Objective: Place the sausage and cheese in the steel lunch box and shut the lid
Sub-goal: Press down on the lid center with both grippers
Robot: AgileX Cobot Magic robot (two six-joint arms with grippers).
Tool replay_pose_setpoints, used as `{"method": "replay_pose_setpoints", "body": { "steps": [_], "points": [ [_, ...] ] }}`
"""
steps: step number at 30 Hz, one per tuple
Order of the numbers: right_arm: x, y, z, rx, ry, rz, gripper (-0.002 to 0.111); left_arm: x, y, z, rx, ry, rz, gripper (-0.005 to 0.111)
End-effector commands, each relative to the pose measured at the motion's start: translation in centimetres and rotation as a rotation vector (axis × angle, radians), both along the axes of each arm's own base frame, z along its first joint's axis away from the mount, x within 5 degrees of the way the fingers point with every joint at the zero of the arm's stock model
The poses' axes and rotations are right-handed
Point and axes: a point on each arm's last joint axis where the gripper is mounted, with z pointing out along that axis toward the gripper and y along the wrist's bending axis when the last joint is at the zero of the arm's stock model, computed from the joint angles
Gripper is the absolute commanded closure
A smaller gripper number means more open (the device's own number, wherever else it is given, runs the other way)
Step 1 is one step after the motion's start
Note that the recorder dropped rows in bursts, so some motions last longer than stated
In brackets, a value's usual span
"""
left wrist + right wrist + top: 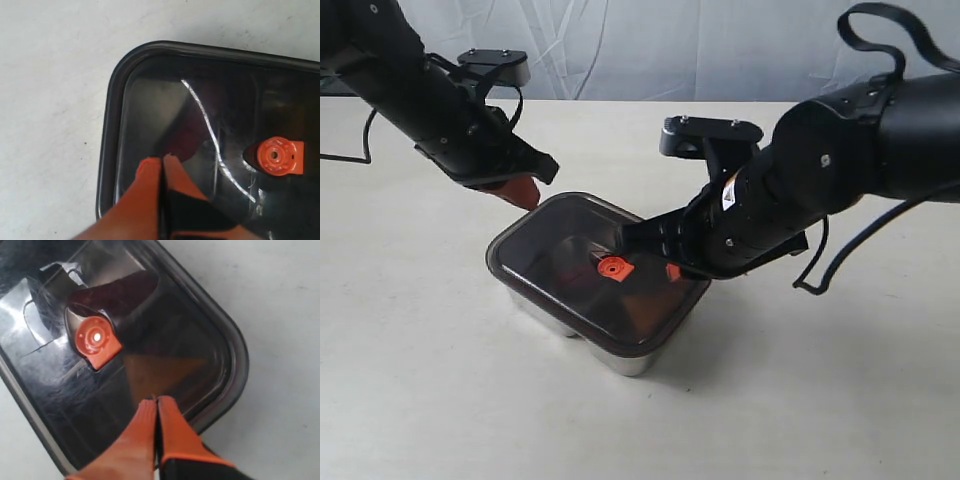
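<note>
Lid (582,262) laid on the steel lunch box (620,358) on the worktop (440,400). The left fingers (148,182) and right fingers (145,427), both shut and empty, are held over opposite ends of the lid's long axis, equally near for pressing down.

Lid (560,252) covers box (620,358) (open table (440,400) all around).

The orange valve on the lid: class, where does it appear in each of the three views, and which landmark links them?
Exterior view: the orange valve sits at the middle of the lid, between both arms.
Left wrist view: it shows beside the left gripper, away from the lid's rounded corner.
Right wrist view: it shows beyond the right gripper.
Shared landmark: the lid's dark rim.
</note>
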Motion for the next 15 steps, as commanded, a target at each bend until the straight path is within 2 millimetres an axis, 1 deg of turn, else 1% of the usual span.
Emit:
{"method": "replay_pose_setpoints", "body": {
  "steps": [1,7,11,15],
  "points": [
    [0.6,0.8,-1.0,0.023,0.002,0.015,0.109,0.5,-0.2,-1.7,0.003,0.042,-0.004,0.107],
    [0.9,1.1,-1.3,0.043,-0.011,0.006,0.109,0.8,-0.3,-3.1,0.010,0.079,-0.004,0.107],
    [0.8,1.1,-2.3,0.014,0.026,0.015,0.109,1.0,-0.4,-4.4,0.015,0.117,-0.004,0.107],
    [1.0,1.2,-3.5,-0.013,0.060,0.016,0.109,1.1,-0.4,-5.1,0.019,0.139,-0.005,0.107]
  ]
}}
